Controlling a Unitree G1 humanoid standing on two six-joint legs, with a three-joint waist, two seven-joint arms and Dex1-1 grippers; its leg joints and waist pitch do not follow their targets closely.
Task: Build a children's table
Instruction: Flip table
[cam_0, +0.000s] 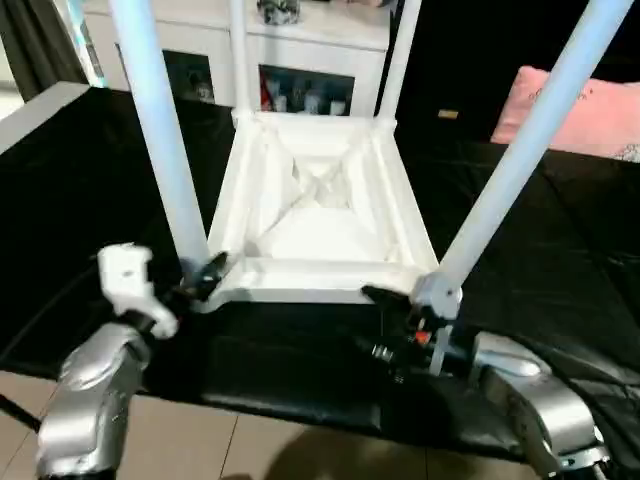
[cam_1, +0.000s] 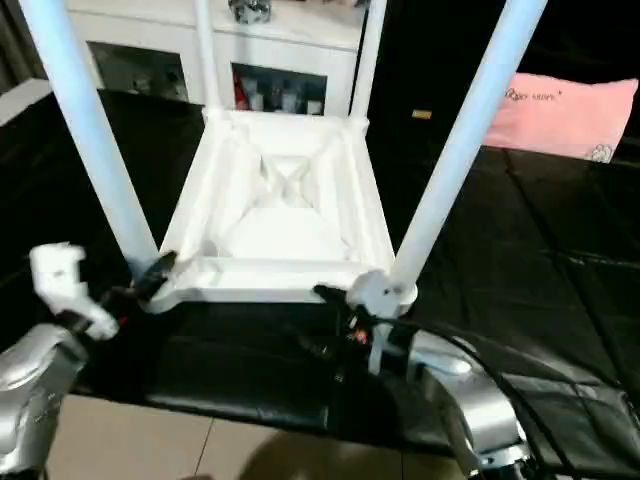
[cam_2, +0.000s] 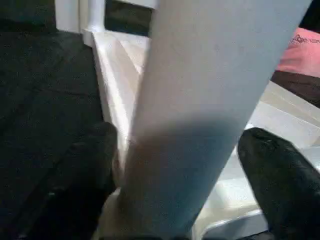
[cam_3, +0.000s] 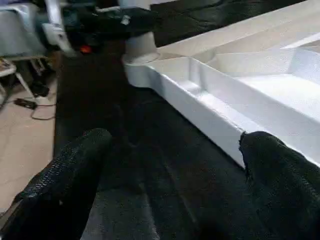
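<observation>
Left gripper (cam_0: 205, 275) straddles near white tapered plastic leg (cam_0: 160, 140), jaws wide, nothing clamped. Right gripper (cam_3: 175, 175) open, empty, beside white ribbed tabletop (cam_0: 320, 215). Close squarely before pressing leg home.

I have the tabletop (cam_0: 318, 215) lying upside down on the table (cam_0: 90, 180), four legs standing up from its corners. Near-left leg (cam_0: 160, 130) sits between the fingers of my left gripper (cam_0: 205, 275). My right gripper (cam_3: 175, 180) is at the near edge, just beside the near-right leg (cam_0: 520, 160), one finger (cam_3: 285, 175) at the tabletop's rim. Behind the table stands a cabinet (cam_0: 290, 60); a cushion (cam_0: 590, 120) lies far right
</observation>
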